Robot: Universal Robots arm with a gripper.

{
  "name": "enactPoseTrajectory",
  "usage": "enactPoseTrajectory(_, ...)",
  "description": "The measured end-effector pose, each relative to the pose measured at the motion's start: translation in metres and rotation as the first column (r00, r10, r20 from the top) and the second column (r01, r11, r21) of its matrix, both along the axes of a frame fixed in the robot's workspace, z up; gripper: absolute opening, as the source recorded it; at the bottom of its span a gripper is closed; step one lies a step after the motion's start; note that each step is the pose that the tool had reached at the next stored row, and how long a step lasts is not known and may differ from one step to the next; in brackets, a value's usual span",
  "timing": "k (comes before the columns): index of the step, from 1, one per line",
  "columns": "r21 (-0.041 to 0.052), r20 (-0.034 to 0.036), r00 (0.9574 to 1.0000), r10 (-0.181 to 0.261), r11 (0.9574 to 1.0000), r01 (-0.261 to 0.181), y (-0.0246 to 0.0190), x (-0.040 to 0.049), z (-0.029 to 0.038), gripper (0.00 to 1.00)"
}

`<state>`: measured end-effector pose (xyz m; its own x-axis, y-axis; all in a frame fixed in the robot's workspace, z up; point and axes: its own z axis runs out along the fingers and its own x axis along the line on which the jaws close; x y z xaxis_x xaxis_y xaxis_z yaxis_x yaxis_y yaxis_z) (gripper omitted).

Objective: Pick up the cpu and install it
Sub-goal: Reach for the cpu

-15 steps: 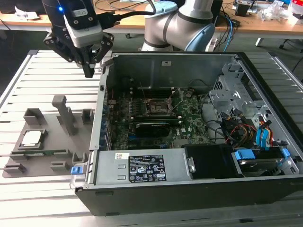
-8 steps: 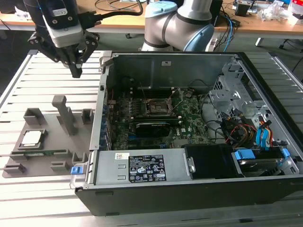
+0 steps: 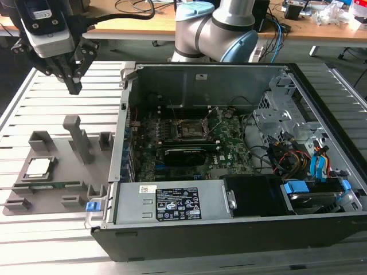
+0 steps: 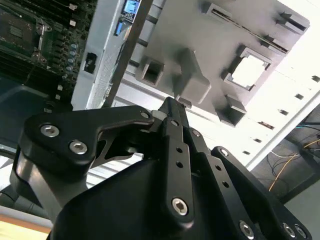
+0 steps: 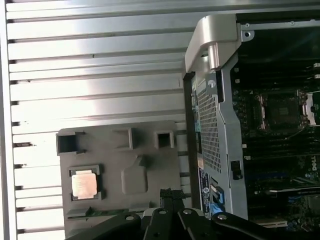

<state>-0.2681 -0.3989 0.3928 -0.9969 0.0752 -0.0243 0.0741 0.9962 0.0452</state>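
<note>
Task judged not started. The cpu is seen lying flat in its pocket on the grey tray, on the slatted tabletop just beside the open case. The end effector is hung above the tray with fingers together and nothing gripped. In the exterior view the cpu is placed at about 7 o'clock of it. The socket, at 3 o'clock from the cpu, looks unfilled. Pick-up and install are both left.

One cpu, one green memory stick, one grey tray, one open computer case, one hand.
</note>
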Motion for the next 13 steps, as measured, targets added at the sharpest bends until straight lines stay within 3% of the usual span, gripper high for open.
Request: enactPoseTrajectory(13,-0.0001,-0.0001,1.0,0.0,1.0,0.0,0.0,-0.0481,-0.0002,0.11)
